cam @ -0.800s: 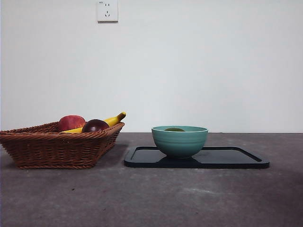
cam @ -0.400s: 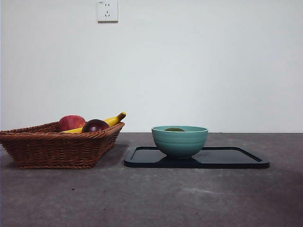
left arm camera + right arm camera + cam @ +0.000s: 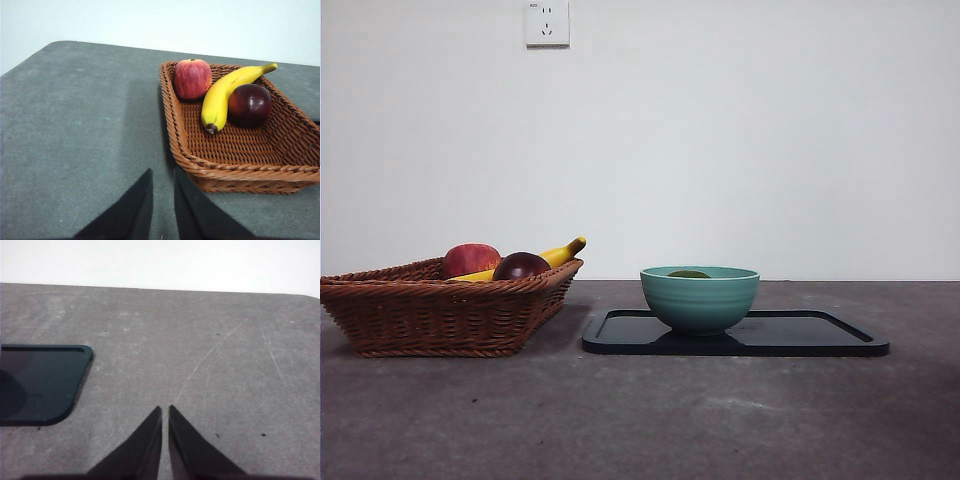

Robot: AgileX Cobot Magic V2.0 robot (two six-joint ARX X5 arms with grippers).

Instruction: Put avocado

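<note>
The avocado (image 3: 689, 273) lies inside the teal bowl (image 3: 700, 299); only its dark green top shows above the rim in the front view. The bowl stands on the black tray (image 3: 820, 338). My left gripper (image 3: 163, 187) is shut and empty, above the table beside the wicker basket (image 3: 240, 170). My right gripper (image 3: 165, 420) is shut and empty, over bare table beside a corner of the black tray (image 3: 45, 382). Neither arm shows in the front view.
The wicker basket (image 3: 440, 310) at the left holds a red apple (image 3: 192, 78), a banana (image 3: 225, 95) and a dark maroon round fruit (image 3: 250, 103). A wall socket (image 3: 547, 22) is on the white wall behind.
</note>
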